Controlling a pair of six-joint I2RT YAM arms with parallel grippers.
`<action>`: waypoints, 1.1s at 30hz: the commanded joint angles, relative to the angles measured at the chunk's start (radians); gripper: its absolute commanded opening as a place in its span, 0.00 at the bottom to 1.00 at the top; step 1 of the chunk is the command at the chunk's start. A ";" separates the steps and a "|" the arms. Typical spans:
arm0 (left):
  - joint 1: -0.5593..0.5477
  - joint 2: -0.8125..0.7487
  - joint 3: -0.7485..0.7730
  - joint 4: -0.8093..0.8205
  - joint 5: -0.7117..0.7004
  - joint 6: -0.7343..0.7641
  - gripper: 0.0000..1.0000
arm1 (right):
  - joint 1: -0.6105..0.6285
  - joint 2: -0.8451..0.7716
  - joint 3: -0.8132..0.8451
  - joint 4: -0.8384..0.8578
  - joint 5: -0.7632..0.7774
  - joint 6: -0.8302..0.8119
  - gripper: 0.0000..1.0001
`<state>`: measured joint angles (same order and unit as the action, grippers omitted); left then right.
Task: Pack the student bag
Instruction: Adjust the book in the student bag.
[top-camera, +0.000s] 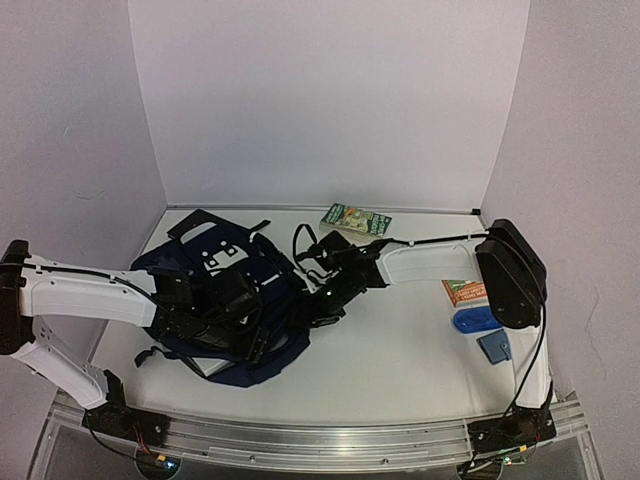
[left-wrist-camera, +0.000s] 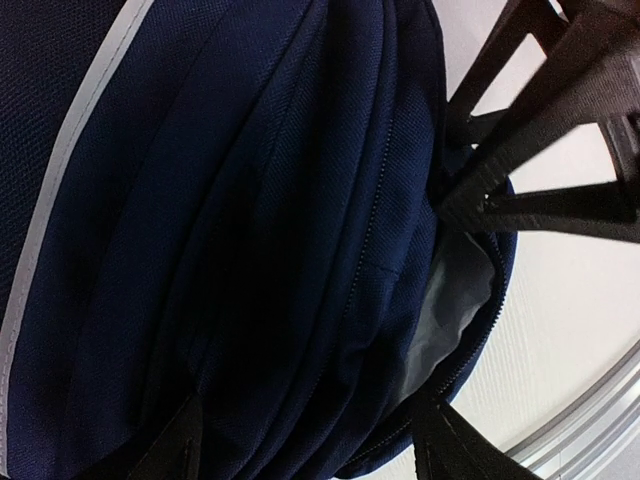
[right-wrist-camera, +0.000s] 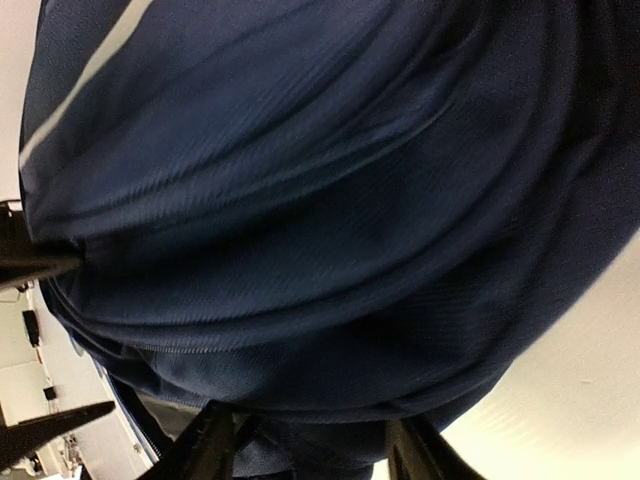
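The student bag (top-camera: 268, 362) lies on the left half of the table (top-camera: 400, 370). The left fingers (left-wrist-camera: 178, 448) stand apart astride its navy fabric, the right fingers (right-wrist-camera: 208, 448) likewise; whether either pair pinches it cannot be told.

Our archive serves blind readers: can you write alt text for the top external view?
The left arm and right arm meet over a navy backpack on a white table. A green book lies at the far edge; an orange book and blue pouch lie at right.
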<state>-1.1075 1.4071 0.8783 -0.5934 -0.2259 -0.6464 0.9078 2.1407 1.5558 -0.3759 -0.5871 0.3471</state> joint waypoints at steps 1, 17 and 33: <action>0.040 -0.018 -0.011 -0.005 -0.033 -0.015 0.73 | 0.028 0.013 0.023 -0.074 -0.004 -0.042 0.53; 0.063 -0.019 -0.020 -0.005 -0.011 0.004 0.73 | -0.097 -0.093 0.156 -0.123 -0.065 -0.063 0.00; 0.105 0.106 0.077 0.009 -0.007 0.092 0.57 | -0.083 -0.262 0.030 -0.049 -0.211 -0.099 0.00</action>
<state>-1.0430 1.4531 0.9365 -0.5177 -0.2023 -0.5854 0.7965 2.0273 1.6135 -0.4791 -0.6669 0.2856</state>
